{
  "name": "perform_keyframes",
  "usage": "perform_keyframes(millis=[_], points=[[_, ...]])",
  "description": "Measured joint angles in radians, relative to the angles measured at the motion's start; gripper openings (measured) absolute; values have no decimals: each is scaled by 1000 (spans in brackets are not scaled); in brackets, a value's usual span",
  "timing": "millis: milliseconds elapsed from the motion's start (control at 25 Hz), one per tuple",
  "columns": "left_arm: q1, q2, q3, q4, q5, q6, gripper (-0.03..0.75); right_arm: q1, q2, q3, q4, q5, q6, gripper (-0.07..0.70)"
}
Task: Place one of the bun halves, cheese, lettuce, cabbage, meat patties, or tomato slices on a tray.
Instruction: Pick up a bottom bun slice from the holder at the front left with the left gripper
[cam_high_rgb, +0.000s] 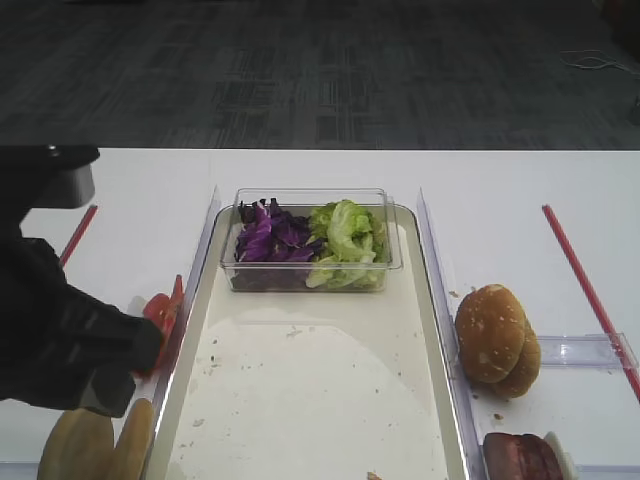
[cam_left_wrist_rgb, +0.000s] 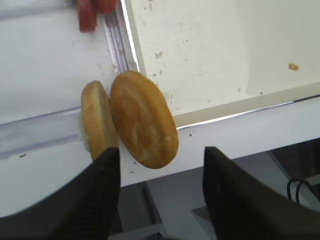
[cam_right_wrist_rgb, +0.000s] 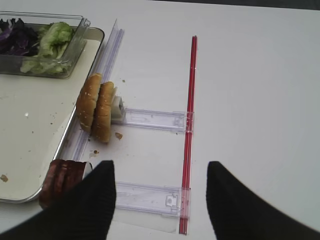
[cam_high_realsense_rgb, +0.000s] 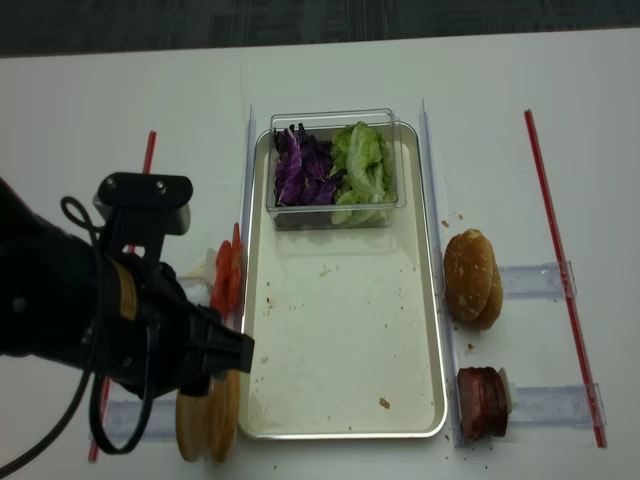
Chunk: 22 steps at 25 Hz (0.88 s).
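White table: left gripper (cam_left_wrist_rgb: 157, 192) gapes above bun halves (cam_left_wrist_rgb: 144, 118) (no legible writing); right gripper (cam_right_wrist_rgb: 160, 200) apart.

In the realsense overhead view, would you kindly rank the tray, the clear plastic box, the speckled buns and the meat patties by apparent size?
1. tray, by far the largest
2. clear plastic box
3. speckled buns
4. meat patties, only slightly smaller than the buns, so that last ranking is unsure

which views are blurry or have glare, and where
Left wrist: the tool's fingers are dark and soft-edged in the foreground, and the tray rim glints bright. Right wrist: the table is washed out white, tool fingers blurred. Exterior high: the left arm is a dark smear at lower left; the realsense view is sharpest.
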Motion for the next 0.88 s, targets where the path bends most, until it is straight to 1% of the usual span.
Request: perform_keyframes(millis=[200, 280, 520, 880], points=[[0, 74, 0, -22, -4, 21, 382, 0, 0, 0, 0, 0, 0, 417], [0, 97, 0, -24, -14, 25, 382, 0, 0, 0, 0, 0, 0, 417], [-2, 141, -1, -80, -78, 68, 382, 0, 0, 0, 0, 0, 0, 417], [-2, 225, -3, -78, -86, 75, 382, 0, 0, 0, 0, 0, 2, 417]])
